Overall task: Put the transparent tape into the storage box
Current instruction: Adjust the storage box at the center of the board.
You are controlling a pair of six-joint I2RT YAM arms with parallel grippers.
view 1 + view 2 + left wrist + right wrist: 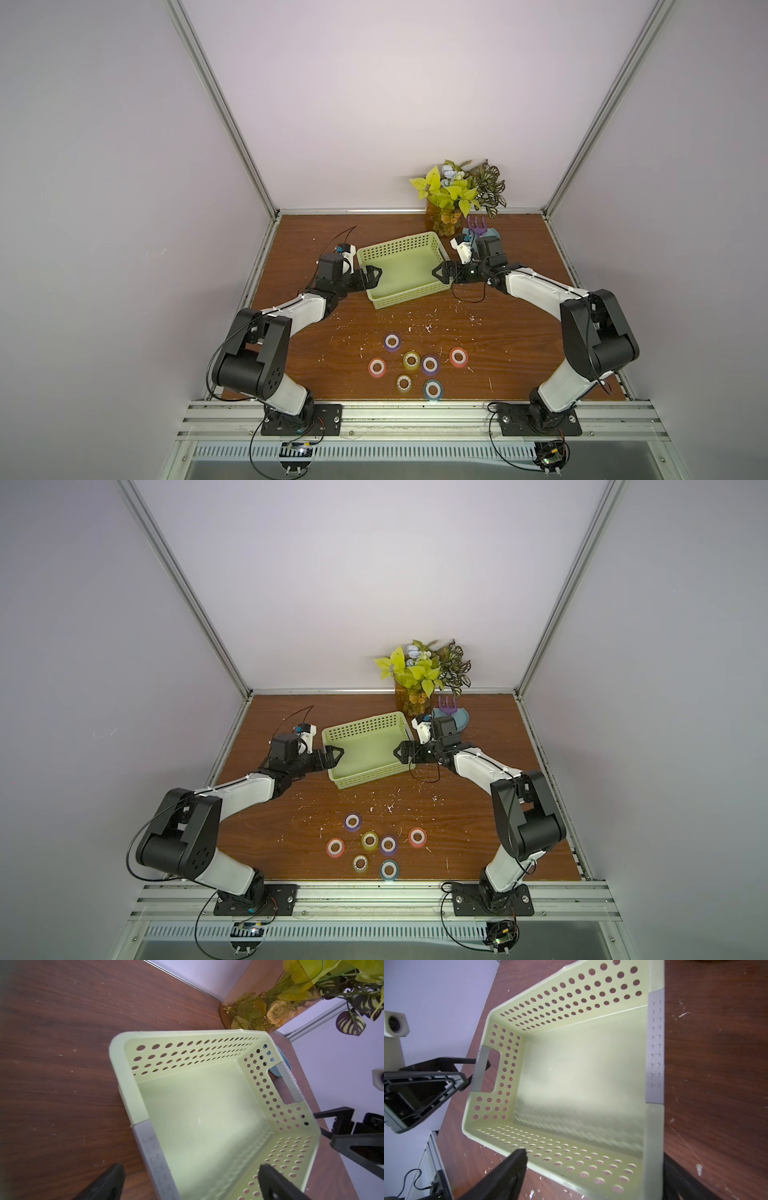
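While the left gripper [372,276] and right gripper [441,272] are spread wide, empty, astride the end rims of the storage box [395,249], it could be snagged and tipped on withdrawal.

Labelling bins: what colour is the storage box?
The storage box is light green; clearest in the right wrist view.

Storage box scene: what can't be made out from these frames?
- Tape rolls: small in both top views and absent from the wrist views, so which one is transparent is unsure.
- Blue round object: partly hidden behind the right arm in both top views.
- Left claw, right claw: open at the storage box ends; rim contact is unclear in every view.
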